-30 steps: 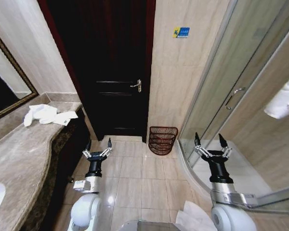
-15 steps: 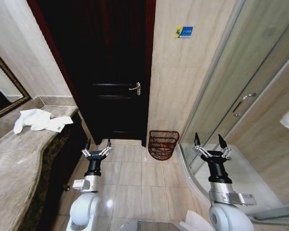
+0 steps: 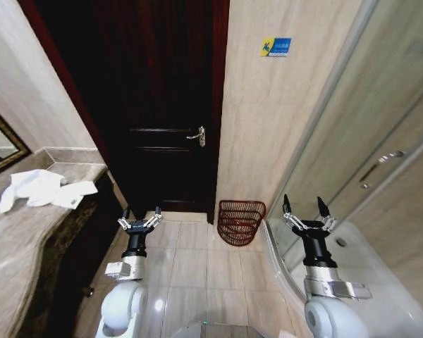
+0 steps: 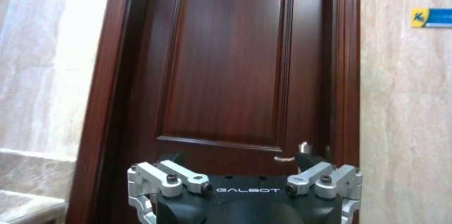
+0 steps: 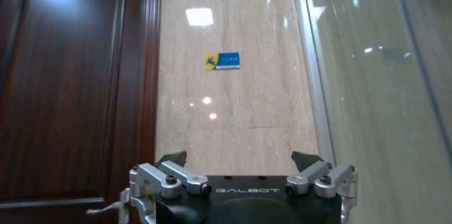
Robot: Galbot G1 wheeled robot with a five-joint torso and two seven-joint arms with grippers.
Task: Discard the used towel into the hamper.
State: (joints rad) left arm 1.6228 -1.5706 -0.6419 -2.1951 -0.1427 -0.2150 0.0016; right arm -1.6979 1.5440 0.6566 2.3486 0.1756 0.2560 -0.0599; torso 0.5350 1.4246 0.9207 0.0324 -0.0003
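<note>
The task stands at its first step: the towel (image 3: 39,190) lies crumpled on the tabletop (image 3: 17,246) at the robot's left, ungrasped. The hamper (image 3: 238,221) stands on the floor against the wall beside the door (image 3: 162,113). Judged next: reach left for the towel. Left tool (image 3: 140,219) and right tool (image 3: 304,210) point forward at mid-height, fingers spread, empty.

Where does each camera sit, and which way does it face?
Head view: high up, looking down at the floor, dark door, hamper and towel; both arms show, left tool and right tool open.
Left wrist view: behind the left tool, facing the door.
Right wrist view: behind the right tool, facing the tiled wall.
All three share the door and the blue sign.
</note>
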